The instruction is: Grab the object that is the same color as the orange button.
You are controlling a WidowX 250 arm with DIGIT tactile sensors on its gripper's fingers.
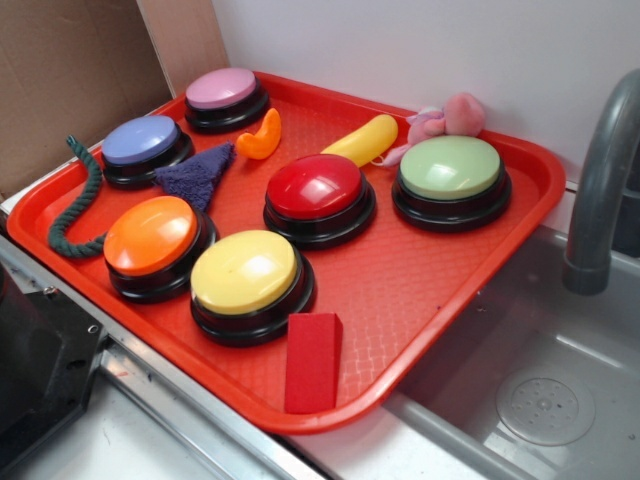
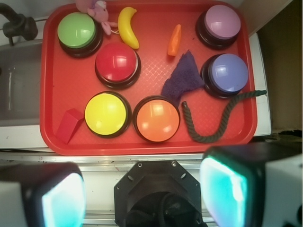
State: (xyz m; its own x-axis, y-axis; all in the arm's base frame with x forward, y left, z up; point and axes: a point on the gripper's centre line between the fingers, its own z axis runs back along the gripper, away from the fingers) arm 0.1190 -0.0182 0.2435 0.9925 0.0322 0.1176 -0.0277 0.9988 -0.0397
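The small orange crescent object lies on the red tray near the back, between the pink button and the purple cloth. The orange button sits at the tray's front left. In the wrist view my gripper hangs high above the counter in front of the tray, open wide, nothing between its fingers. It is well short of the object. The exterior view does not show the gripper.
Also on the tray: red, yellow, green, blue and pink buttons, a yellow banana, red block, purple cloth, green rope, pink plush. A sink and faucet lie right.
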